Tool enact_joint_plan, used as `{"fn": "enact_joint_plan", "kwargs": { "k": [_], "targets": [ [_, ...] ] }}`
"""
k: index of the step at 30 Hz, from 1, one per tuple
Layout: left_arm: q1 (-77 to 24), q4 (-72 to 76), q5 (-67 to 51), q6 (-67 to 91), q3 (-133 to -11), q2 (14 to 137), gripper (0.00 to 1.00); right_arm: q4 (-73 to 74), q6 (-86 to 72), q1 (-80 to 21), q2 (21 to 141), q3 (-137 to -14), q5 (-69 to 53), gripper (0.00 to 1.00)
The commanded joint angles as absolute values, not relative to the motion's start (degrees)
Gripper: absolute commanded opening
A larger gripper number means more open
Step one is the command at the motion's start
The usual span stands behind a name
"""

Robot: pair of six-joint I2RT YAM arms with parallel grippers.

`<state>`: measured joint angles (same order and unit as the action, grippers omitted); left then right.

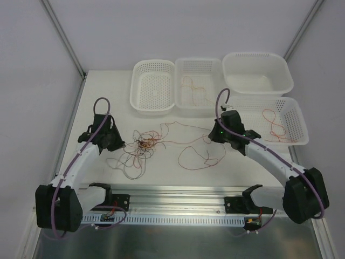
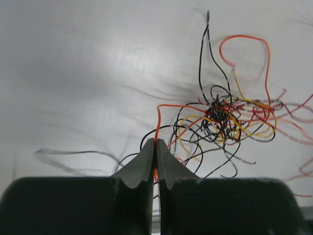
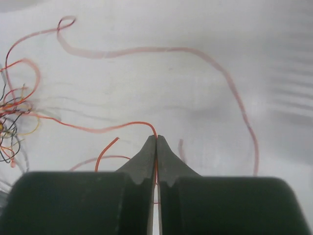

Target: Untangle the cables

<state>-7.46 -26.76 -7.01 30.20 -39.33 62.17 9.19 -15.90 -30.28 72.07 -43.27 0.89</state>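
The cables [image 1: 144,144] are a small knotted clump of black, orange, yellow and red wires with loose strands spreading over the table's middle. My left gripper [image 1: 122,144] sits just left of the clump, shut on an orange-red strand [image 2: 158,120] that runs up from its tips [image 2: 156,143] toward the knot [image 2: 220,115]. My right gripper [image 1: 210,138] is to the right of the clump, shut on a thin orange-red strand [image 3: 117,127] at its tips [image 3: 156,138]. That strand leads left to the clump [image 3: 10,122]. A pale red loop [image 3: 230,83] lies beyond it.
Four white perforated baskets stand along the back: an empty one [image 1: 153,86], one holding an orange wire [image 1: 197,89], a deep tub [image 1: 257,73], and one with a red wire [image 1: 272,121]. A loose red loop [image 1: 199,156] lies on the table in front of the right gripper.
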Motion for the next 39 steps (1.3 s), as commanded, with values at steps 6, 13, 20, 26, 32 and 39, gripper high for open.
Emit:
{"fn": "enact_joint_plan", "kwargs": {
  "k": [6, 13, 20, 26, 32, 39],
  "targets": [
    [-1.67, -36.21, 9.49, 24.88, -42.98, 54.94, 0.00, 30.04, -7.04, -17.85, 57.75, -51.67, 1.41, 0.01],
    [-0.71, -37.35, 14.41, 22.68, -44.83, 57.30, 0.00, 36.56, -3.52, -17.06, 53.88, -61.34, 3.76, 0.01],
    [4.22, -37.44, 16.96, 23.82, -45.61, 56.70, 0.00, 41.22, -2.90, -9.76, 48.96, -71.71, 5.54, 0.01],
    [4.22, -35.78, 2.66, 22.67, -47.55, 57.21, 0.02, 41.13, -2.02, -9.67, 52.46, -76.72, -9.99, 0.01],
    [2.20, -34.36, -16.49, 22.77, -43.34, 56.43, 0.26, 43.33, -1.58, -14.76, 58.53, -70.06, -12.22, 0.01],
    [-3.86, -34.37, -22.85, 23.29, -40.34, 50.37, 0.81, 45.70, -0.26, -21.86, 60.65, -65.48, -5.28, 0.55]
  ]
}}
